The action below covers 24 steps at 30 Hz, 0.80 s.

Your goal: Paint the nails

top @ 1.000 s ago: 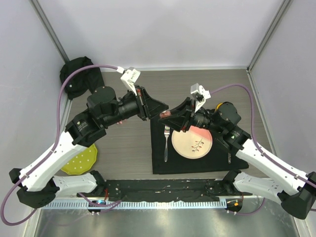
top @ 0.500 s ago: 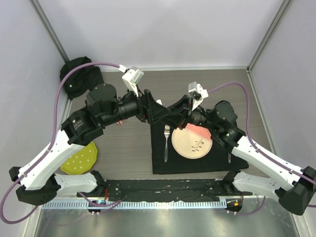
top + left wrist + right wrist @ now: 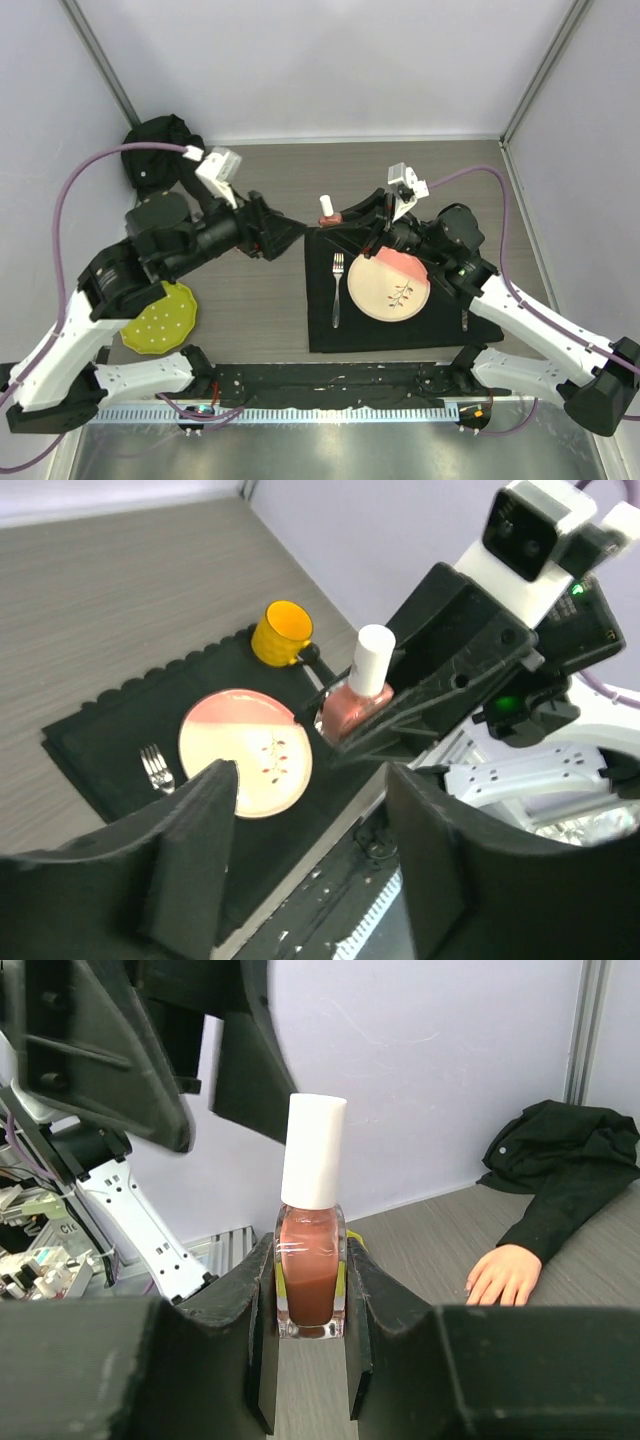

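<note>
On the table (image 3: 420, 170), a black mat (image 3: 322, 335) lies toward 5 o'clock, bearing a plate (image 3: 388, 292) with a fork (image 3: 337, 290) at its 9 o'clock. The left gripper (image 3: 310, 855) hangs with fingers apart, holding nothing. The right gripper (image 3: 310, 1295) is clamped on an upright white-capped polish bottle (image 3: 311, 1240). At the table's 10 o'clock, a mannequin hand (image 3: 503, 1273) pokes from a black sleeve (image 3: 160, 150); its nails are too small to make out.
</note>
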Available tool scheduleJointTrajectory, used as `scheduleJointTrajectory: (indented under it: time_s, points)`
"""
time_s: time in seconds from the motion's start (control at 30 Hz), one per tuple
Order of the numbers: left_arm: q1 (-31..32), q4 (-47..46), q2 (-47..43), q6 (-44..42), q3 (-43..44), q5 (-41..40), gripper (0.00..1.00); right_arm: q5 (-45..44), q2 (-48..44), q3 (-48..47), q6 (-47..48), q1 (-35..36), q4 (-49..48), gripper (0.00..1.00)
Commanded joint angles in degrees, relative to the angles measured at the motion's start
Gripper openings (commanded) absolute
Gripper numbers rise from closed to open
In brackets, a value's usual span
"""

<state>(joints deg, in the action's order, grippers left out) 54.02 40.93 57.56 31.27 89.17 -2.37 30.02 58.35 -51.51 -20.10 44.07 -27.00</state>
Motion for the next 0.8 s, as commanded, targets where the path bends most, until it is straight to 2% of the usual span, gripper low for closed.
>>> scheduleJointTrajectory:
  time_s: [0.0,0.03,0.1,0.17,0.4,0.5,0.77]
  points:
    - [0.2,-10.4,-6.5,0.5,-4.2,-3.5,0.57,-2.2,-1.8,-1.7,0.9,-0.2,-4.1,0.01]
    - [0.2,-15.2,-7.1,0.4,-6.1,-3.3,0.54,-2.5,-1.7,-1.9,0.9,-0.2,-4.1,0.01]
    - [0.2,-18.9,-7.2,-0.2,-6.9,-4.6,0.54,-3.7,-1.5,-2.5,0.7,-0.3,-4.0,0.01]
    - [0.3,-19.4,-4.8,-0.8,-5.9,-6.7,0.58,-4.8,-1.2,-3.2,0.0,-0.2,-3.9,0.02]
    - [0.7,-22.9,1.8,-0.6,-3.1,-13.4,0.55,-7.8,-0.9,-3.9,2.1,-0.1,-2.3,0.01]
    - [1.6,-24.3,4.0,-1.6,-1.5,-11.9,0.54,-7.4,-0.4,-3.7,4.7,-0.2,-2.2,0.01]
    - [2.6,-30.6,2.6,-3.9,-5.8,-8.5,0.53,-7.3,0.1,-3.4,5.4,-0.1,-3.3,0.01]
